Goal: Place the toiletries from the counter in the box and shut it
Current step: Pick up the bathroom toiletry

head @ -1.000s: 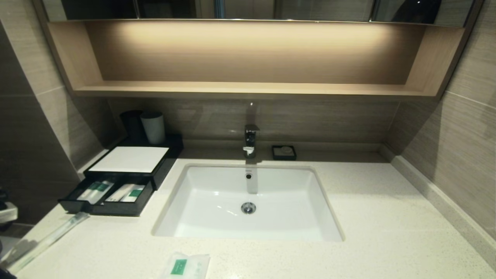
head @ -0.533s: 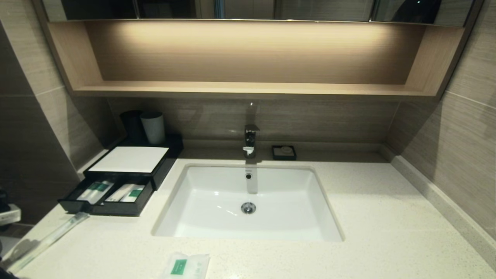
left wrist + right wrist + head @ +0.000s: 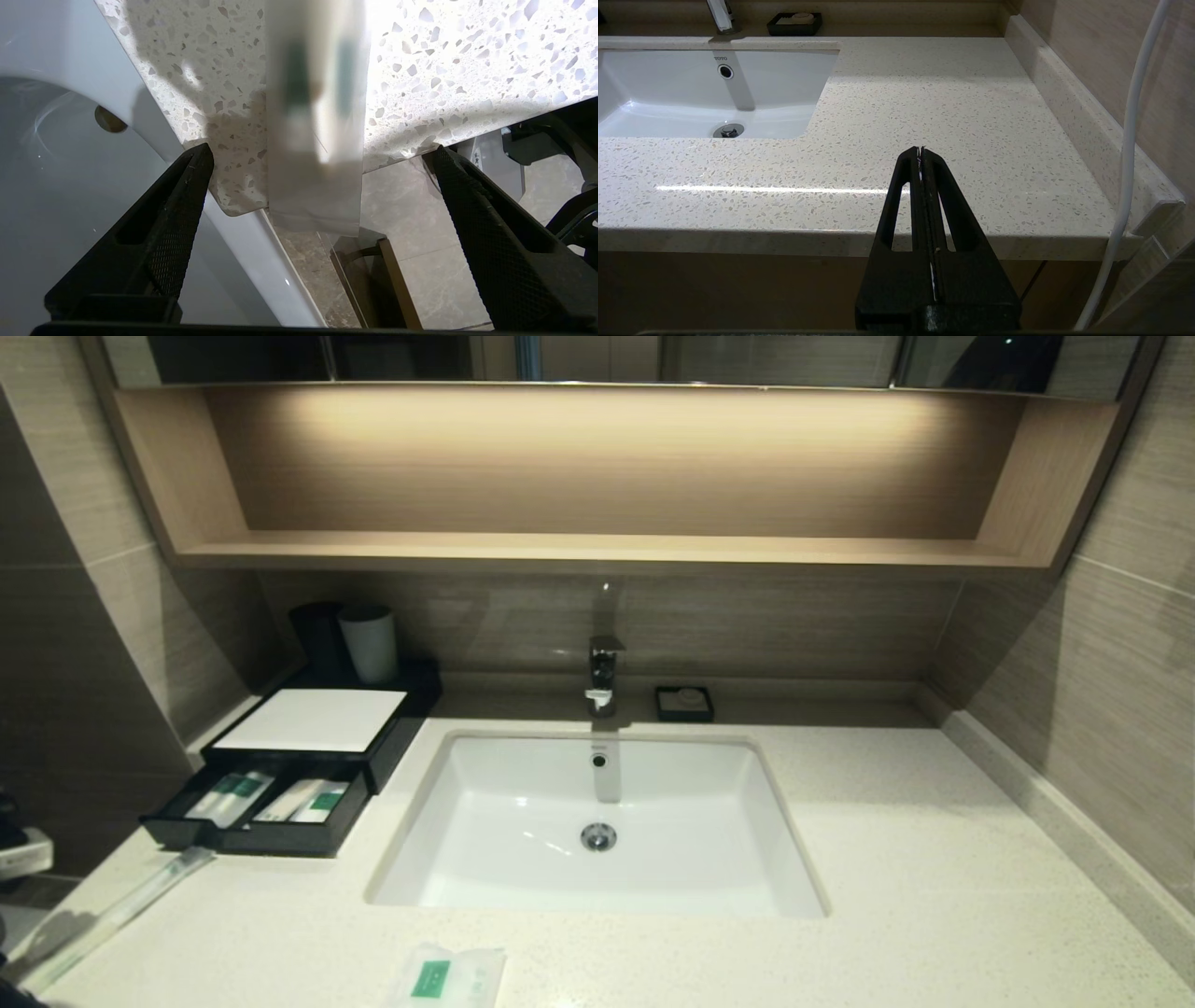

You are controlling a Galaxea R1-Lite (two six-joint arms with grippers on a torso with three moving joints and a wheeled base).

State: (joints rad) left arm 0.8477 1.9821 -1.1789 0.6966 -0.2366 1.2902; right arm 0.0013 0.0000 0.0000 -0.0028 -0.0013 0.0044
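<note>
While the left claw [image 3: 322,154] gapes wide, a toothbrush [image 3: 107,919] lies on the bench [image 3: 887,859] at its near left corner.
Its long axis runs diagonally from that edge up toward the box [image 3: 308,747], whose drawer stands pulled out; the wrapper's end overhangs the edge between the fingers. The sachet [image 3: 446,976] lies at the front edge. The right claw [image 3: 920,150] is closed, parked before the bench. Nothing has shifted since the earlier frame.
</note>
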